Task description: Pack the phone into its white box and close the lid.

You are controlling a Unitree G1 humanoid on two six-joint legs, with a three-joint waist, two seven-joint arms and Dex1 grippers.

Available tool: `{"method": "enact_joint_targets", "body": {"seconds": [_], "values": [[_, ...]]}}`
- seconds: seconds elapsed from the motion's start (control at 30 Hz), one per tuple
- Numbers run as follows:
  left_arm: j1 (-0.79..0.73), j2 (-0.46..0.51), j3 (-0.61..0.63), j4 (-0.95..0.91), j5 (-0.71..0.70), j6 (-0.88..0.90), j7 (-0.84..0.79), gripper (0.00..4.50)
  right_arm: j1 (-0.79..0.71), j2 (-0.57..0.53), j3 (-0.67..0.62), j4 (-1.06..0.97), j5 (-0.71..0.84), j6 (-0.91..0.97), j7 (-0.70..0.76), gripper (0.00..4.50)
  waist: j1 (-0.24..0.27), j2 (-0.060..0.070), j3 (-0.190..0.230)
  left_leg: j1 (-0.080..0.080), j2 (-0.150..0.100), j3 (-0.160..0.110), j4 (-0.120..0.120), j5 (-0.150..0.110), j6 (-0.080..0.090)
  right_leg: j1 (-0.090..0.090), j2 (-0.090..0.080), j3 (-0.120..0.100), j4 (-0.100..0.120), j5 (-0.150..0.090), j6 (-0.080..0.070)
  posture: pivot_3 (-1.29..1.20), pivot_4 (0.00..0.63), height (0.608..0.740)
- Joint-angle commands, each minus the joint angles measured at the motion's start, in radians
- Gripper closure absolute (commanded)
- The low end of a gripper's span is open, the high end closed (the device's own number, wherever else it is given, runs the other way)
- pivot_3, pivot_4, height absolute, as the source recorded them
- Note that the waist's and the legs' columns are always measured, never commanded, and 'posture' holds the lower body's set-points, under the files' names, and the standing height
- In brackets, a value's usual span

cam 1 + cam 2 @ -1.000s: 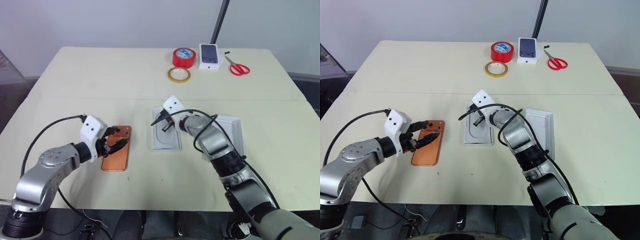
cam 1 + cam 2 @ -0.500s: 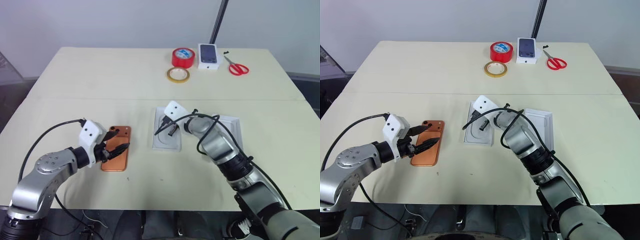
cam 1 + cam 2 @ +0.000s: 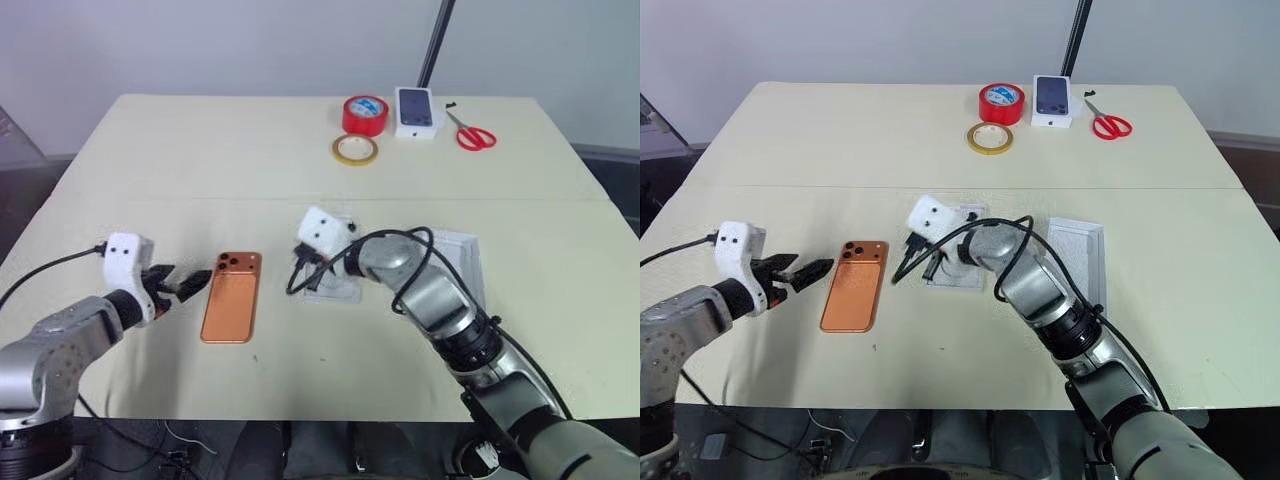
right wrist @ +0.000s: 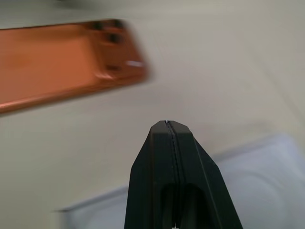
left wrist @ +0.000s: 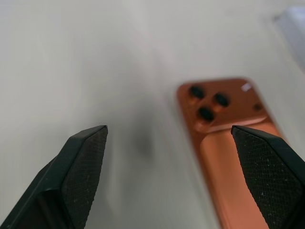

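The orange phone (image 3: 231, 297) lies back up on the table, its lenses at the far end. My left gripper (image 3: 186, 283) hovers just left of it, open and holding nothing; the left wrist view has the phone (image 5: 228, 143) ahead between the wide-spread fingers (image 5: 81, 162). The white box (image 3: 956, 281) sits open to the right of the phone. My right gripper (image 3: 902, 272) is shut and empty, its tip over the box's left edge and pointing at the phone (image 4: 62, 52). The lid (image 3: 1085, 250) lies inside up, right of the box.
At the table's far edge are a red tape roll (image 3: 365, 115), a yellow tape ring (image 3: 355, 150), a smaller white box with a dark phone picture (image 3: 417, 110) and red scissors (image 3: 475, 135). A black pole (image 3: 433, 45) rises behind them.
My left gripper has moved off from above the phone, drawn back to the left and opened wider. My right gripper, still shut, has swung left from over the box toward the phone.
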Motion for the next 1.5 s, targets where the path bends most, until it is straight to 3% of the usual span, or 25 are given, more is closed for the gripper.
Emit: {"method": "enact_joint_targets", "body": {"seconds": [0.03,0.17,0.3,0.47,0.87,1.37,1.47,1.5], "values": [[0.001,-0.009,0.074,-0.034,-0.082,0.174,0.041,0.02,-0.047,0.011,0.084,0.007,-0.014,-0.025,0.046,4.5,0.001,0.0,0.0,0.0,0.0,0.0,0.0,0.0,0.0,0.0,0.0,0.0,0.0,0.0,0.0,0.0,0.15,0.709],[-0.018,-0.041,0.081,-0.065,-0.135,0.334,0.068,0.02,-0.081,0.023,0.16,0.067,-0.047,-0.053,0.069,4.5,0.001,0.0,0.0,0.0,0.0,0.0,0.0,0.0,0.0,0.0,-0.001,0.0,0.0,0.0,0.0,0.0,0.15,0.709],[-0.05,-0.142,0.099,-0.09,-0.172,0.459,0.085,0.02,-0.103,0.03,0.244,0.124,-0.102,-0.099,0.084,4.5,0.005,0.001,-0.001,0.001,-0.001,-0.001,0.0,0.0,0.0,0.001,-0.001,-0.001,0.0,0.0,0.0,0.0,0.15,0.709],[-0.072,-0.269,0.077,-0.097,-0.259,0.47,0.143,0.02,-0.102,0.059,0.259,0.149,-0.135,-0.092,0.082,4.5,0.009,0.001,-0.003,0.006,-0.002,-0.001,0.0,0.0,0.0,0.003,-0.002,-0.001,-0.001,0.0,0.0,0.0,0.15,0.709],[-0.13,-0.38,0.071,-0.026,-0.462,0.47,0.323,0.02,-0.08,0.065,0.229,0.142,-0.165,-0.075,0.078,4.5,0.014,0.002,-0.004,0.008,-0.003,-0.002,0.0,0.0,0.0,0.005,-0.003,-0.001,-0.002,0.0,0.0,0.0,0.15,0.709],[-0.149,-0.318,0.193,0.096,-0.588,0.44,0.485,0.02,-0.063,0.074,0.214,0.142,-0.167,-0.057,0.058,4.5,0.003,0.002,-0.005,0.008,-0.002,-0.002,-0.001,0.0,-0.001,0.004,-0.002,-0.001,-0.002,0.0,0.0,0.0,0.15,0.709],[-0.133,-0.303,0.202,0.116,-0.639,0.41,0.512,0.88,-0.062,0.075,0.215,0.141,-0.168,-0.057,0.055,4.5,0.002,0.002,-0.004,0.008,-0.002,-0.002,-0.001,0.0,-0.001,0.004,-0.002,-0.001,-0.002,0.0,0.0,0.0,0.15,0.709],[-0.125,-0.298,0.202,0.122,-0.663,0.396,0.523,1.38,-0.062,0.075,0.215,0.141,-0.168,-0.058,0.054,4.5,0.001,0.002,-0.004,0.008,-0.002,-0.002,-0.001,0.0,-0.001,0.004,-0.002,-0.001,-0.002,0.0,0.0,0.0,0.15,0.709]]}}
